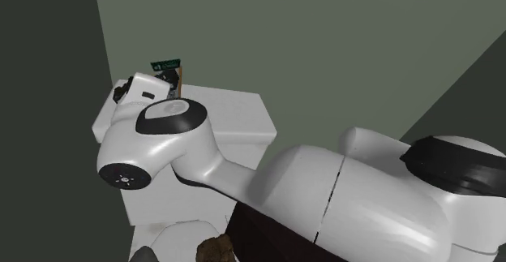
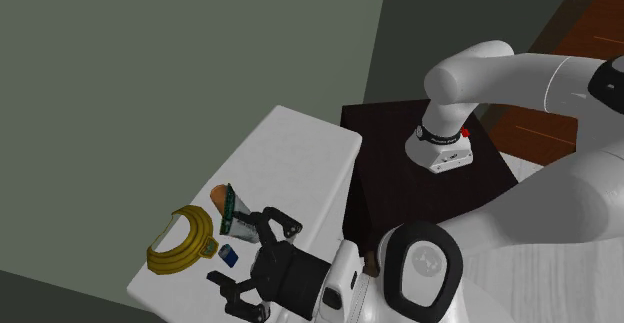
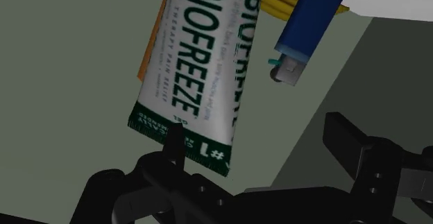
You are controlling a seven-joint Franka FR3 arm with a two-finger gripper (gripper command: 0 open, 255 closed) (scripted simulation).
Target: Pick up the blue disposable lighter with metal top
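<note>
Two fingers of the hand (image 3: 257,131) stand wide apart, holding nothing; I would centre them over the blue lighter (image 3: 309,21), away from the white tube (image 3: 198,70), then close.

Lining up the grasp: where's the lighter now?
In the second exterior view the lighter lies on the white top, right of the yellow ring, below the tube.
</note>
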